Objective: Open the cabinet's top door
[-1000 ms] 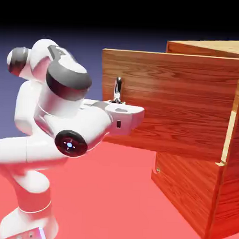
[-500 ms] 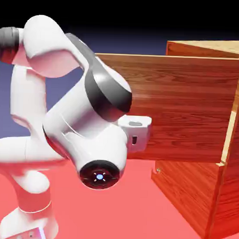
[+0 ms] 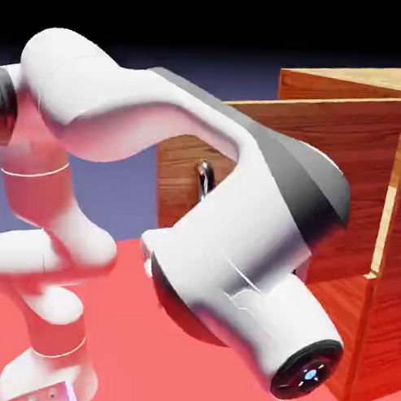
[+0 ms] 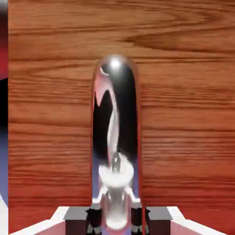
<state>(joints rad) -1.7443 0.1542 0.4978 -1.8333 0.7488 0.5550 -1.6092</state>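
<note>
Right now your view from outside is mostly arm (image 3: pixel 234 262) — the big white and grey links fill the near foreground, elbow end with its blue-lit cap low at the right. The gripper itself is hidden behind that arm in the exterior view, so go to the hand view for it. There, the gripper (image 4: pixel 116 219) sits at the bottom edge, its two grey fingertips (image 4: pixel 75 215) pressed in on either side of the silver handle (image 4: pixel 114 137), clamped on it, jaws as far together as the bar allows. The handle runs up the middle of the hand view, shiny and curved, with wood grain filling everything behind it.

Further back in the exterior view, you see the top door (image 3: pixel 319 159) swung out from the cabinet (image 3: pixel 378 324), standing open toward the left, hinged at its right edge. A bit of the handle (image 3: pixel 204 178) peeks out above the arm, near the door's left edge. The lower panel is shut, mostly blocked by the arm. Red table (image 3: pixel 118 331) is under it all.
</note>
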